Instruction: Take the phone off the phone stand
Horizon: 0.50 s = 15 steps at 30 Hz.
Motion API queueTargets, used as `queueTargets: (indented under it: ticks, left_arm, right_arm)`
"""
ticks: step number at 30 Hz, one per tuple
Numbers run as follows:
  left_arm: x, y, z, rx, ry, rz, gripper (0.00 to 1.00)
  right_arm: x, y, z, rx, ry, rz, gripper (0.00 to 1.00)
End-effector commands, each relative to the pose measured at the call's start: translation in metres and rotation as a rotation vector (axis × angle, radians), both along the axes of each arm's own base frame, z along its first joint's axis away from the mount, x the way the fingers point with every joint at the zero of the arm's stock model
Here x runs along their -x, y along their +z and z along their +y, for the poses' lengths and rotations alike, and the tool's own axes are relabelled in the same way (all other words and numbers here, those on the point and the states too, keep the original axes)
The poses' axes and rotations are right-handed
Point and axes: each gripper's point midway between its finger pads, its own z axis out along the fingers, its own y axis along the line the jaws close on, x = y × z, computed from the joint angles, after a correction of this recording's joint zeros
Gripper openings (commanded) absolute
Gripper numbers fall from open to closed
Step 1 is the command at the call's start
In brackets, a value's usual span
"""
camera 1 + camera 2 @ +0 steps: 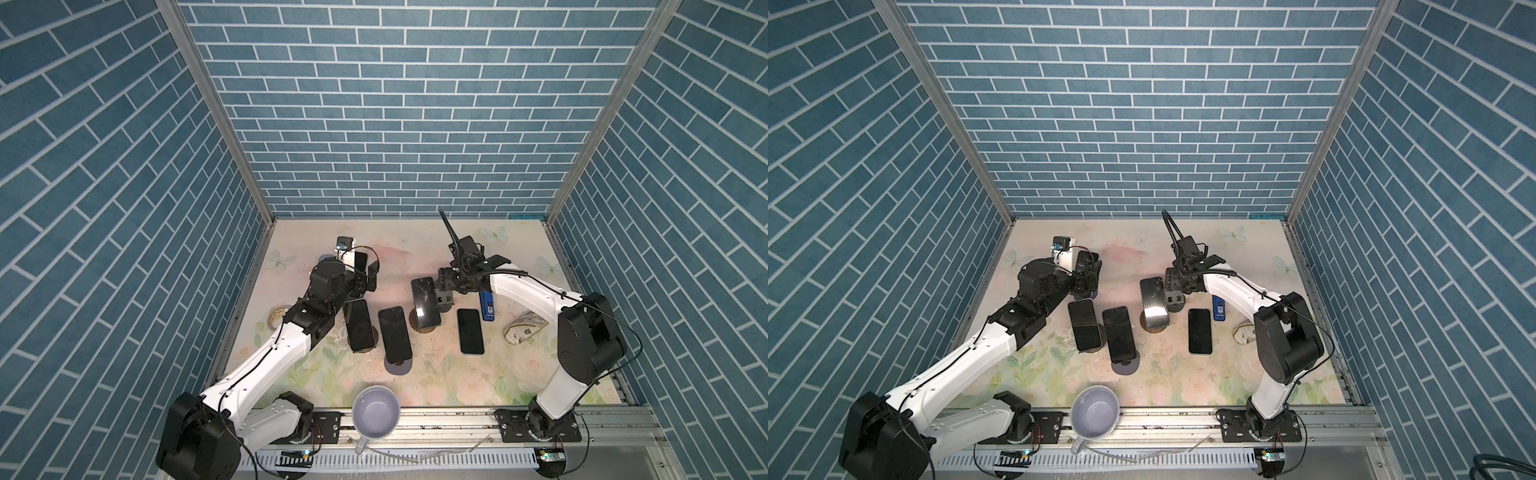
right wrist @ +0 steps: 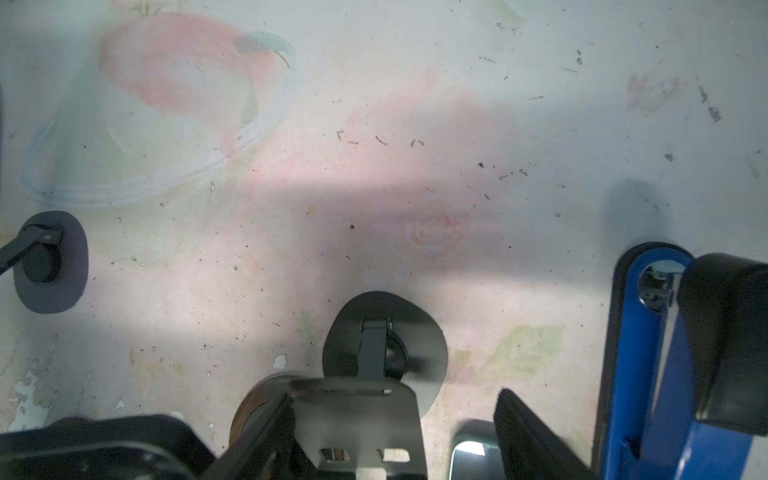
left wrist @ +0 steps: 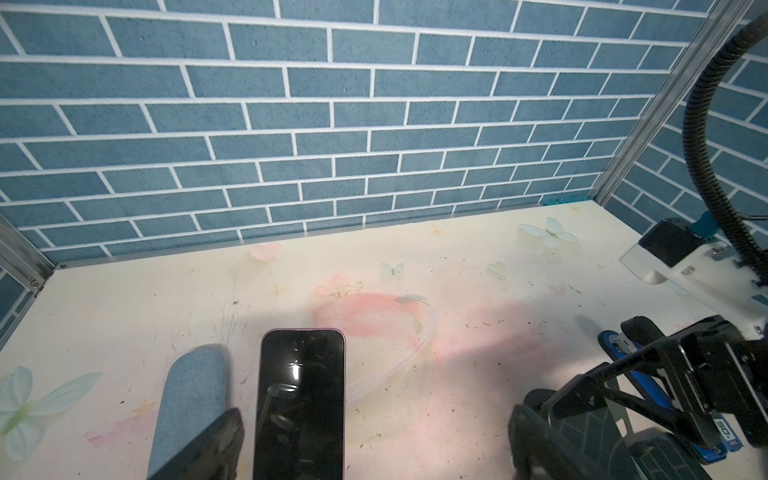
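jaws gape on the left, flanking a phone (image 3: 301, 407), right jaws parted

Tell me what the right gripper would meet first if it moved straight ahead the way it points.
The empty black phone stand: in the right wrist view its back plate sits between the open jaws of the right gripper, with its round base just beyond. Exact depth is unclear.

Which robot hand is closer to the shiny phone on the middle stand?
The right one. The right gripper hangs just beside the shiny phone, jaws open over an empty stand. The left gripper is farther away, jaws open by the top of the leftmost phone.
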Motion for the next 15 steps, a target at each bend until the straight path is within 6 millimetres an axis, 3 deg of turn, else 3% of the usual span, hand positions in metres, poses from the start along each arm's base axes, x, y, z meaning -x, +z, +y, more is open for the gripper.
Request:
queueTargets:
  ticks: [1, 15]
  left_arm:
    - [0.002, -0.003, -0.002, -0.011, -0.011, 0.003, 1.0]
    - [0.002, -0.008, -0.001, -0.022, -0.008, 0.016, 1.0]
  right_arm:
    - [-0.009, 0.012, 0.013, -0.059, 0.015, -0.024, 0.79]
    - [-0.012, 0.0, 0.019, -0.072, 0.014, 0.0, 0.79]
